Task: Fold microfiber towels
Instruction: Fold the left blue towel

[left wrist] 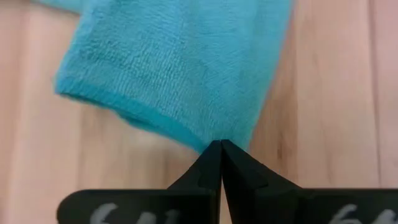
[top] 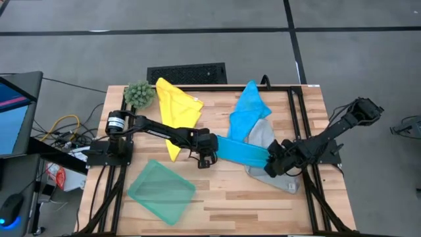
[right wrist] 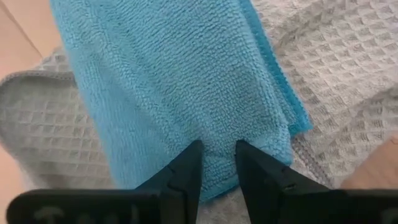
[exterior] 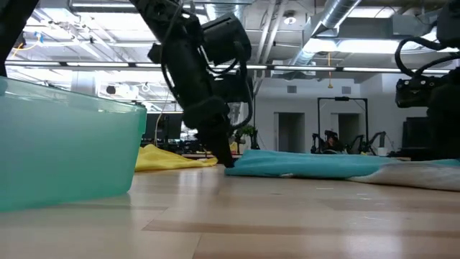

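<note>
Teal plastic bin: well to the left of and nearer the table's front than the left gripper; untouched.
Plant ball (top: 139, 93): fuzzy green, far back-left of the left gripper, beside the yellow towel (top: 176, 108).
Yellow towel: crumpled, behind and left of the left gripper, under that arm's forearm.
Left gripper (top: 208, 158): down at the table, fingers pressed together; tips meeting at the corner edge of the stretched blue towel (top: 240, 150). Corner looks pinched, though cloth between the tips not clearly visible.
Stretched blue towel: folded into a long band, running straight from the left gripper rightward to the right gripper (top: 271, 166); long axis along the line joining the two pincers, lying low on the wood.
Second blue towel (top: 248, 108): heaped behind the band, behind and between both pincers.
Grey towel (top: 266, 141): waffle-textured, spread under the band's right end and beneath the right gripper.
Right gripper: fingers part-way apart, pressing into the band's end; seemingly clamped on a bunch of blue cloth, grey towel directly below.
Key relation: each arm at its own end of the band, neither nearer the middle; cloth extends away from each pincer toward the other.
Likely next need: carrying one end over toward the other along that axis, without dragging the grey towel along.
</note>
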Controlling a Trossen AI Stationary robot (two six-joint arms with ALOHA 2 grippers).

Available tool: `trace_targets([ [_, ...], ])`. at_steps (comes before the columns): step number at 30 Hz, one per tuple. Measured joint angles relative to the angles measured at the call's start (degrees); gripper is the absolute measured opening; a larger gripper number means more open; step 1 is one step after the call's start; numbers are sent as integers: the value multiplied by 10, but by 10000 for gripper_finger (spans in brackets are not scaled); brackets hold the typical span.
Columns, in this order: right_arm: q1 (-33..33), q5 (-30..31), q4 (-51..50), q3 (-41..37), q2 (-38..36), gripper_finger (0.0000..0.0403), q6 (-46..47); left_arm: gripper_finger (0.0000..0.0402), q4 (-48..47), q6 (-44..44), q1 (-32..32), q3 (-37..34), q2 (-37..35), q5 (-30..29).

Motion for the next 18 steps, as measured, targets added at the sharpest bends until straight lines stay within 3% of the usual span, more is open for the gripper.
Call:
trace_targets([
  [7, -10, -8, -4, 45, -34, 136, 3, 0, -10, -35, 0, 59, -19, 3],
  [12, -9, -4, -27, 50, -57, 164, 166, 0, 41, -27, 5, 67, -15, 13],
  [18, 12, -8, -42, 50, -52, 226, 336, 0, 107, -21, 32, 47, 16, 24],
])
